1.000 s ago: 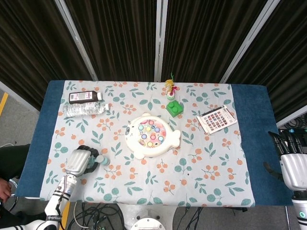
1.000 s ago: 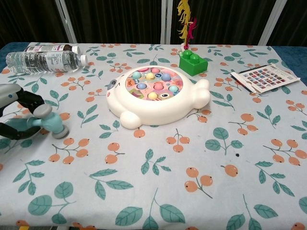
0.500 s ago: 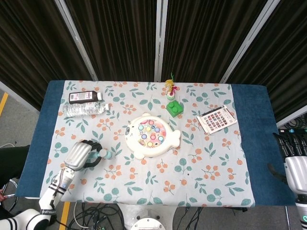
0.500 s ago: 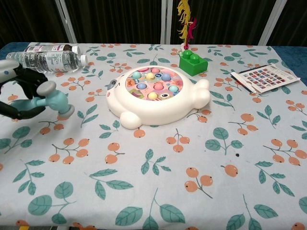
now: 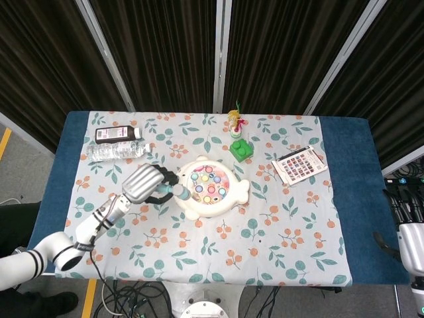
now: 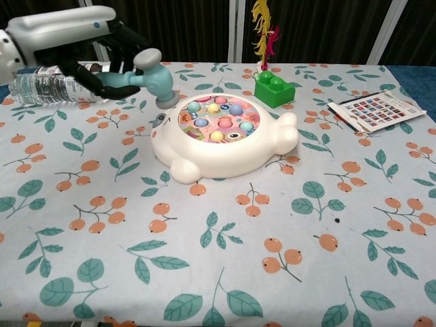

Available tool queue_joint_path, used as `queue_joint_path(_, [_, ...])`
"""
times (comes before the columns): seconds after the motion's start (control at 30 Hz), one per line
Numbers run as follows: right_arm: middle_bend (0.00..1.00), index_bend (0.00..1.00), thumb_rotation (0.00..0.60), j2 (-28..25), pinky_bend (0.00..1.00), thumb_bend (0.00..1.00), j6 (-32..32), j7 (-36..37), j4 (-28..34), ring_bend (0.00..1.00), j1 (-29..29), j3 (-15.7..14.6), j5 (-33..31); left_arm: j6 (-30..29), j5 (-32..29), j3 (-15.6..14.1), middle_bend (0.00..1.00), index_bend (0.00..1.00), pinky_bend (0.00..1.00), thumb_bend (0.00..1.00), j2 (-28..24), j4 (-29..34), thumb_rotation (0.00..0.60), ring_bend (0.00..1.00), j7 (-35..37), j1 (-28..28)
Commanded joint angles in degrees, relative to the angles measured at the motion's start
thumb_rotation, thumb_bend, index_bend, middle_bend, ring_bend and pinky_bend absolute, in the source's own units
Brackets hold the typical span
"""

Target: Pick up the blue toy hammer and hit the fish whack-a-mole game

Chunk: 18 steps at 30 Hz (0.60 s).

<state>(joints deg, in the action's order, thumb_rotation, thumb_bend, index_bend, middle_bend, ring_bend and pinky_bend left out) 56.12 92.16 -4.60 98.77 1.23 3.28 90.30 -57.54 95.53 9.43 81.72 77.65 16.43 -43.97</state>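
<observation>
Left hand (image 6: 75,48): fingers wrapped around the handle of the blue toy hammer (image 6: 153,77), held raised above the counter (image 5: 344,172). Hammer head points down and sits just over the left edge of the fish whack-a-mole game (image 6: 221,136), near the fish's face, not touching it as far as the chest view shows. The game lies flat at mid-counter, its coloured pegs (image 6: 218,117) grouped on the pink centre panel.

Assessment: the strike is in preparation. The head needs carrying further right, over the pegs, before descending; a drop from here would likely meet the white rim. A short, vertical tap with the grasp kept firm should suit.

Right hand (image 5: 409,228): at the far right edge, holding nothing, fingers extended and apart.
</observation>
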Motion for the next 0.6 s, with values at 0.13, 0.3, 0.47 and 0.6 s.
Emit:
queue_joint_path(0.13, [0.17, 0.04, 0.6, 0.2, 0.0, 0.13, -0.4, 0.1, -0.1, 0.0, 0.1, 0.1, -0.2, 9.1, -4.9, 2.3, 0.66, 0.66, 0.57, 0.61, 1.6, -2.2, 0.6, 0.52, -2.5, -6.6])
queue_joint_path(0.3, [0.17, 0.04, 0.6, 0.3, 0.0, 0.13, -0.6, 0.4, -0.5, 0.0, 0.0, 0.1, -0.2, 14.8, -10.1, 3.8, 0.66, 0.66, 0.57, 0.61, 1.9, -1.9, 0.6, 0.52, -5.7, -9.8])
queue_joint_path(0.47, [0.17, 0.04, 0.6, 0.2, 0.0, 0.13, -0.4, 1.0, -0.9, 0.0, -0.1, 0.2, -0.2, 18.0, -15.4, 5.2, 0.66, 0.66, 0.57, 0.61, 2.9, -2.8, 0.6, 0.52, -10.1, -12.2])
queue_joint_path(0.6, [0.17, 0.04, 0.6, 0.1, 0.0, 0.13, -0.4, 1.6, -1.3, 0.0, -0.2, 0.3, -0.3, 19.2, -19.4, 5.7, 0.66, 0.66, 0.57, 0.61, 4.1, -4.3, 0.6, 0.52, -13.6, -13.3])
